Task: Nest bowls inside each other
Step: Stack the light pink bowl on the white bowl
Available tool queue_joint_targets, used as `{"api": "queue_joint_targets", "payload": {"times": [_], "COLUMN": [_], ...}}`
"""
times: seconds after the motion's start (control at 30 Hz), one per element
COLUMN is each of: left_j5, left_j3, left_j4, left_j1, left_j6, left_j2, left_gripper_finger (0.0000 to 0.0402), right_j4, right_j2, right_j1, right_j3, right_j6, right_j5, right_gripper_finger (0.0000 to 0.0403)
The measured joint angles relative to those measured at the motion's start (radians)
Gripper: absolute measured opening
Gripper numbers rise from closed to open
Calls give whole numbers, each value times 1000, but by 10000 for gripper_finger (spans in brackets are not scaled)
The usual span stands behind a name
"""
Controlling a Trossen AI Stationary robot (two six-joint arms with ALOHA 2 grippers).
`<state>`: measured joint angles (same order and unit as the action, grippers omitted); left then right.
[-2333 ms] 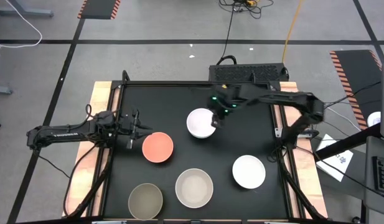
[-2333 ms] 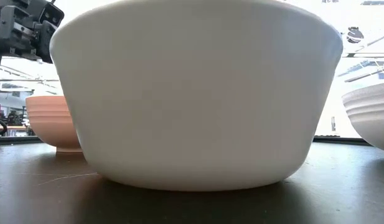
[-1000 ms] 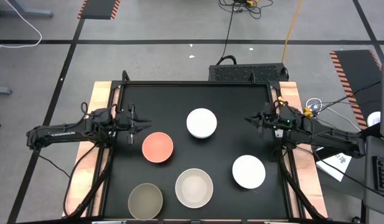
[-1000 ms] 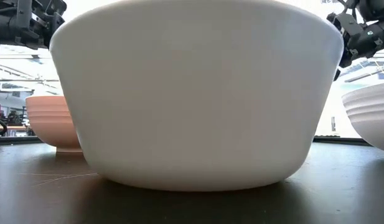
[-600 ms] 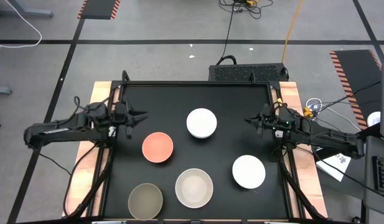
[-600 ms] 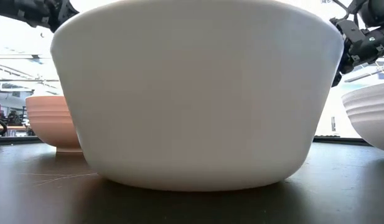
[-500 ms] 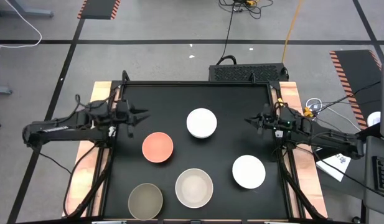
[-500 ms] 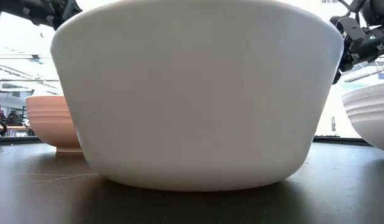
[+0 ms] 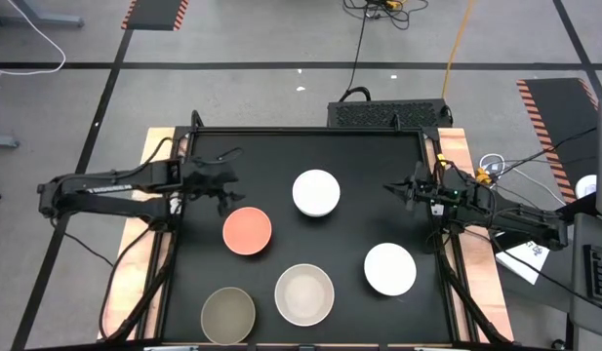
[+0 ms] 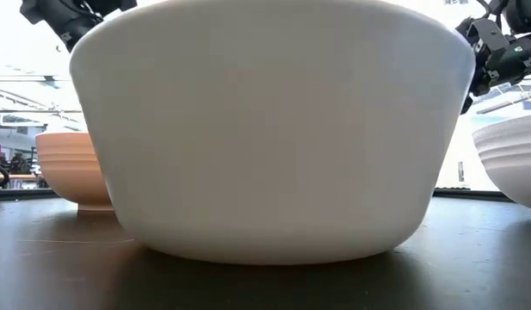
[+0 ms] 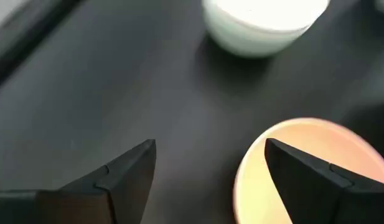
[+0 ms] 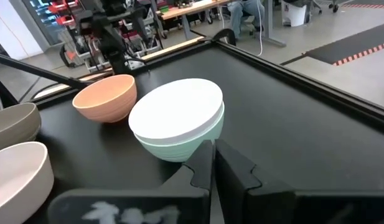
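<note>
Five bowl sites show on the black table. A white bowl (image 9: 316,192) sits nested in a mint green bowl (image 12: 179,146) at the middle. A salmon pink bowl (image 9: 247,230) stands left of it. Cream (image 9: 303,293), olive-grey (image 9: 228,314) and a second white bowl (image 9: 390,269) stand along the near side, each on its base. My left gripper (image 11: 209,149) hovers open just beyond the salmon bowl's far-left rim (image 11: 304,168), touching nothing. My right gripper (image 12: 213,155) waits shut near the table's right edge, facing the nested pair.
The table's raised black frame (image 9: 310,132) runs round the mat, with wooden boards at both sides. In the low view the cream bowl (image 10: 265,129) fills the picture and hides most of the table. Bare mat lies at the far left and far right.
My left gripper has risen and swung from the table's left edge toward the right, ending over the mat beside the salmon bowl, and its fingers have spread wider. No bowl has moved.
</note>
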<state>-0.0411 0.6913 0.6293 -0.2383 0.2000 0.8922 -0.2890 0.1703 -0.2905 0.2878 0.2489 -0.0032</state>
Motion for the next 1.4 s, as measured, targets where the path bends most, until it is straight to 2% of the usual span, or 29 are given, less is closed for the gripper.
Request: {"api": "queue_joint_targets", "payload": {"times": [0.17, 0.33, 0.7, 0.9, 1.4], "left_j5": [88, 115, 174, 173, 172], "left_j3": [39, 56, 56, 56, 56], "left_j4": [117, 226, 244, 260, 148], "left_j1": [-4, -4, 0, 36, 104], "left_j6": [54, 96, 133, 150, 157], "left_j2": [66, 112, 131, 154, 296], "left_gripper_finger": [314, 311, 310, 310, 310], "right_j4": [0, 0, 0, 0, 7], "right_j2": [0, 0, 0, 0, 2], "right_j1": [0, 0, 0, 0, 0], "right_j3": [0, 0, 1, 1, -6], "right_j6": [0, 0, 1, 1, 1], "right_j5": [-1, -11, -28, -29, -54], "right_gripper_finger": [8, 9, 9, 9, 9]}}
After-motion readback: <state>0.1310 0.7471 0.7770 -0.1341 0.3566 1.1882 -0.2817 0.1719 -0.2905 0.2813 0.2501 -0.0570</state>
